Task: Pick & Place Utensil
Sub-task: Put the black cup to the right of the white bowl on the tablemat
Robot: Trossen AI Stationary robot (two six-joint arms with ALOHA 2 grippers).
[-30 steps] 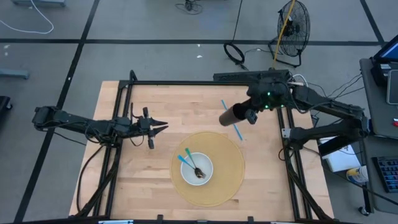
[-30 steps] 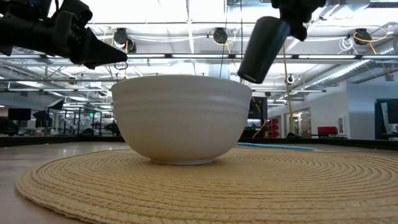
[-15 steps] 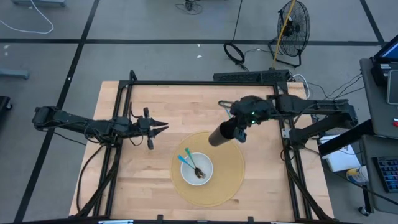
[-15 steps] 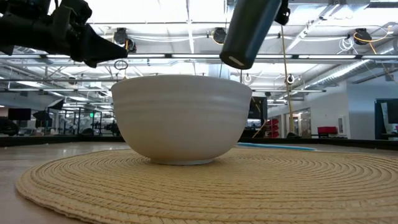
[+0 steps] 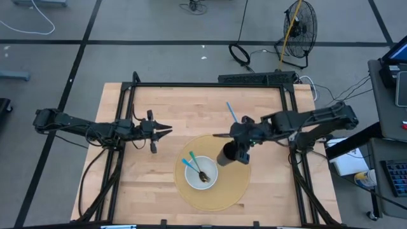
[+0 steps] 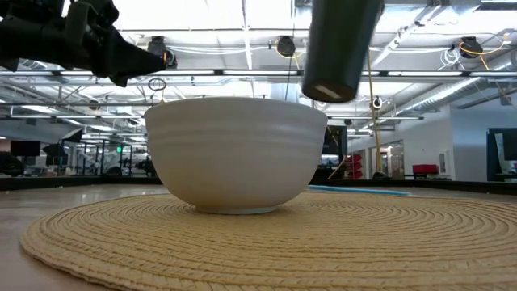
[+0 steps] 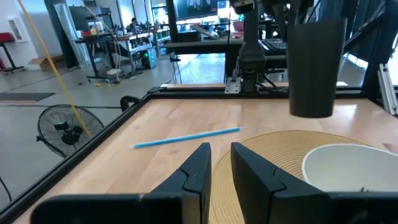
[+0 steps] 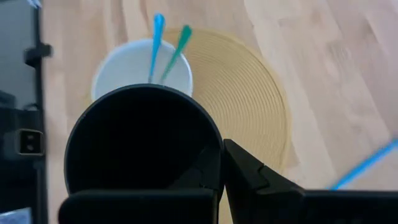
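My right gripper (image 5: 236, 146) is shut on a dark cup (image 5: 227, 154), held in the air over the round woven mat (image 5: 236, 186), just right of the white bowl (image 5: 210, 166). The bowl stands on its base on the mat. A blue utensil (image 8: 155, 46) and a teal utensil (image 8: 178, 48) lean against the rim inside the bowl. A blue stick (image 5: 232, 113) lies flat on the table beyond the mat. My left gripper (image 5: 166, 130) waits left of the mat above the table, with a narrow gap between its fingers. My right gripper holds the dark cup by the rim (image 8: 214, 140) of its open mouth, one finger inside and one finger (image 8: 249, 177) outside the wall. The fingers come from above, pointing down. The cup (image 6: 339, 48) hangs nearly upright, base down, lifted clear of the mat.
A black frame (image 5: 191, 84) runs along the table's edges. The bare wood left and far of the mat holds only the blue stick (image 7: 186, 137). Beyond the far edge stand a fan (image 5: 299, 25) and cables on the floor.
My right gripper has carried the cup from the table's far right toward the near edge and the bowl. The cup has tipped from a slant to nearly upright. It now hangs over the mat next to the bowl.
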